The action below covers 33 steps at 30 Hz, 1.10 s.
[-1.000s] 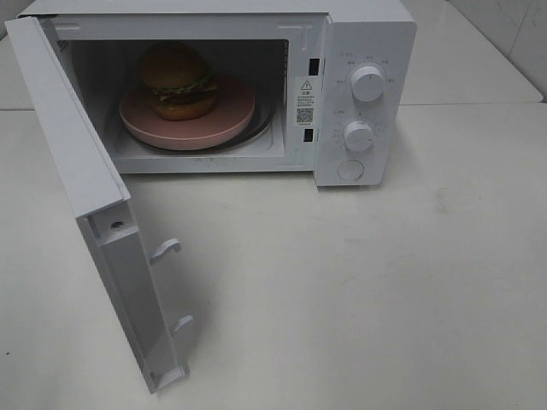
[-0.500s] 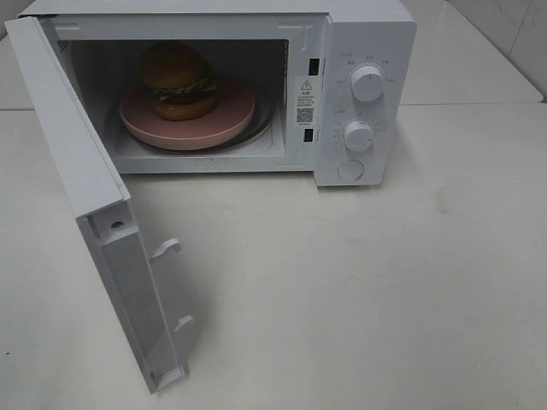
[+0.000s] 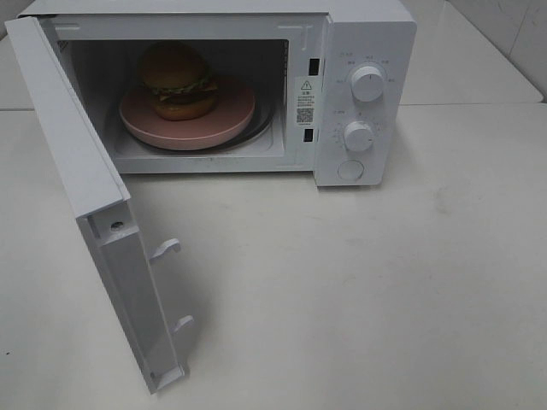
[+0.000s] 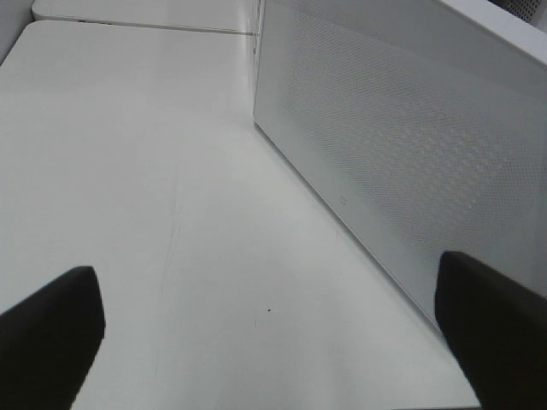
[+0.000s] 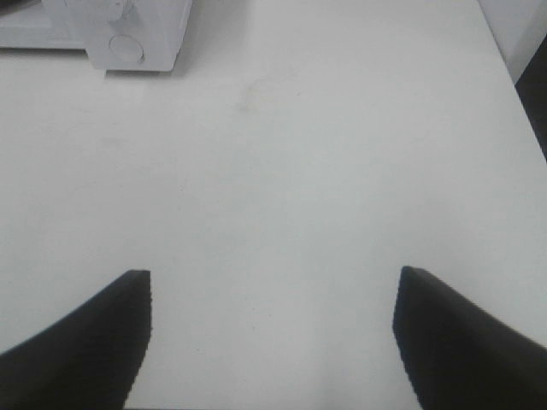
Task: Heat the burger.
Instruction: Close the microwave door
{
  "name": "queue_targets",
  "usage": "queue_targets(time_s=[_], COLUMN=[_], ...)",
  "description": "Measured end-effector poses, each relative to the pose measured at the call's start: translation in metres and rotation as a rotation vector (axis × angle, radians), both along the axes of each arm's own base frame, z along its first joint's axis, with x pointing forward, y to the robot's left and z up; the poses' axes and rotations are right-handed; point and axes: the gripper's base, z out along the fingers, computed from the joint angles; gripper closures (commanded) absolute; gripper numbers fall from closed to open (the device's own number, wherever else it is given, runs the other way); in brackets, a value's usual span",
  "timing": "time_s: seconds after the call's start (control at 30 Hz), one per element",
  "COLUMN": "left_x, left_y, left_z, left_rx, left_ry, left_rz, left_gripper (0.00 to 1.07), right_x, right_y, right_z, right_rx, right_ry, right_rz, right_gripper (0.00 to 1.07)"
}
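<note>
The burger (image 3: 177, 80), with a brown bun and green lettuce, sits on a round pink plate (image 3: 224, 121) inside the white microwave (image 3: 367, 34). The microwave door (image 3: 81, 184) hangs wide open toward the front left. Neither arm shows in the exterior high view. My left gripper (image 4: 269, 329) is open above the bare table, with the door's perforated outer face (image 4: 402, 162) close beside one finger. My right gripper (image 5: 273, 329) is open over the bare table, well back from the microwave's control corner (image 5: 128, 43).
Two dials (image 3: 367, 84) (image 3: 358, 136) and a round button (image 3: 350, 169) sit on the microwave's right panel. Two latch hooks (image 3: 165, 248) stick out of the door's inner edge. White table (image 3: 367, 290) spreads in front; a seam runs behind the microwave.
</note>
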Motion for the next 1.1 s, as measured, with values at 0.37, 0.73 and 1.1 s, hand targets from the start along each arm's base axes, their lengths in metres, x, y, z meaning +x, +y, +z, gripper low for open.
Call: queue_targets(time_s=[0.37,0.73,1.1], left_x=[0.0000,0.0000,0.0000], left_y=[0.0000,0.0000,0.0000], left_z=[0.0000,0.0000,0.0000], left_rx=[0.000,0.000,0.000], left_ry=[0.000,0.000,0.000], left_rz=[0.000,0.000,0.000], left_gripper=[0.09,0.09,0.09], right_x=[-0.0097,-0.0097,-0.0097], right_y=[0.0018,0.0022,0.0022], right_z=[-0.0001,-0.0001,-0.0001], right_rx=[0.013,0.004,0.004], right_ry=[-0.061,-0.062,-0.062], right_rz=[-0.017,-0.007,-0.007], right_gripper=[0.31,0.31,0.31])
